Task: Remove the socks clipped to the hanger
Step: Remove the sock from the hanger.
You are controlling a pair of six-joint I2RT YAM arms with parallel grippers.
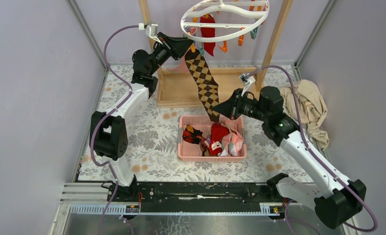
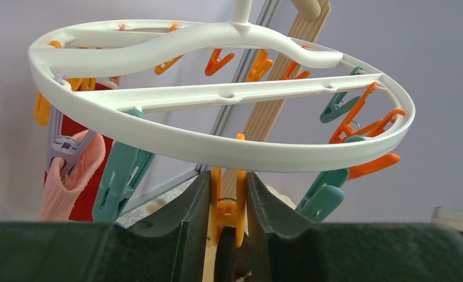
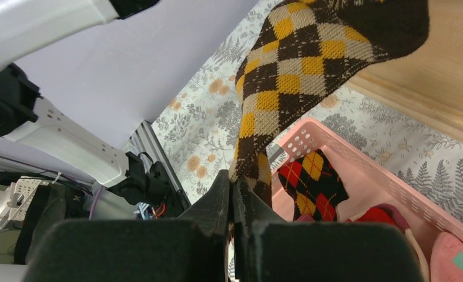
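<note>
Evidently the left fingers (image 2: pixel 197 202) squeeze the orange clip (image 2: pixel 228 207) under the hanger (image 2: pixel 217 150), probably to spring it open. The right fingers (image 3: pixel 220 197) are clamped on the lower end of the argyle sock (image 3: pixel 276 100), holding it taut over the pink basket (image 1: pixel 210 157), likely its landing place.

The top external camera sits above and behind the arm bases, looking down and forward over the floral-patterned tablecloth (image 1: pixel 152 132) from well back. The left wrist camera looks upward past the left gripper (image 2: pixel 228 182) and the orange plastic clip (image 2: pixel 228 205) between its jaws, very near the round white plastic ring hanger (image 2: pixel 217 154), which the top view catches at its upper edge. The right wrist camera looks low past the right gripper (image 3: pixel 234 188), close to the brown-and-tan argyle fabric sock (image 3: pixel 276 88) and the pink perforated plastic basket (image 3: pixel 358 164), both mid-frame from above. The two wrist views seem to share the sock and the tablecloth.
</note>
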